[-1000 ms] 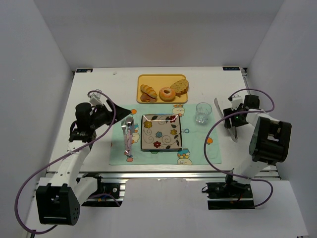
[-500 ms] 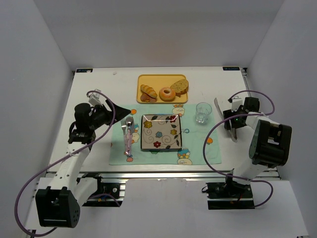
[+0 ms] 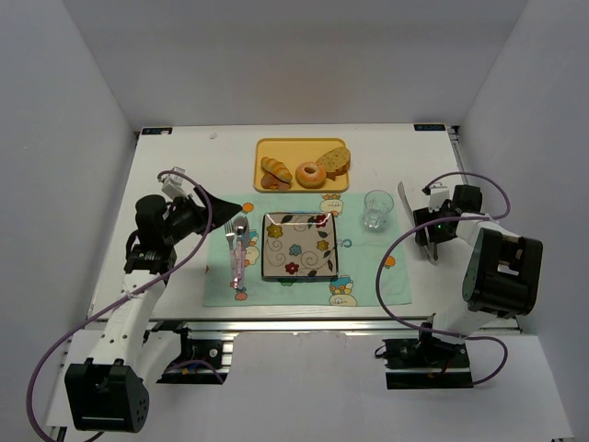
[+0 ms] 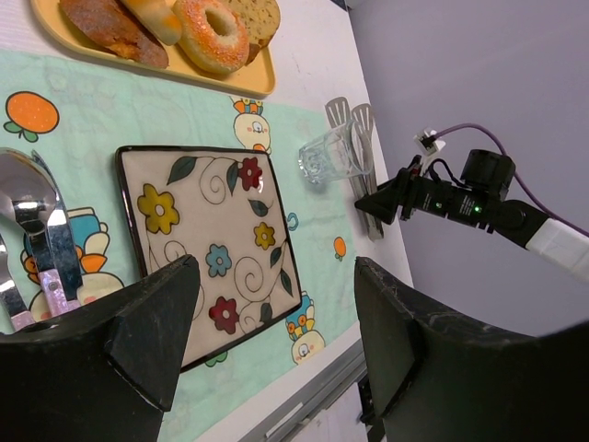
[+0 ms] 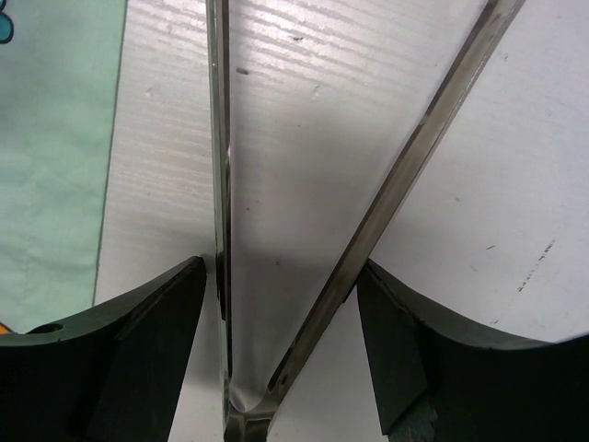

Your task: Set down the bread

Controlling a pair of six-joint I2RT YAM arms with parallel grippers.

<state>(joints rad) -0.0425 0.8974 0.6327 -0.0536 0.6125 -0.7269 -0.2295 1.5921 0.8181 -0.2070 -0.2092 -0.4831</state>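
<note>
Left pincer (image 4: 276,272) and right pincer (image 5: 281,272), both wide agape.
</note>
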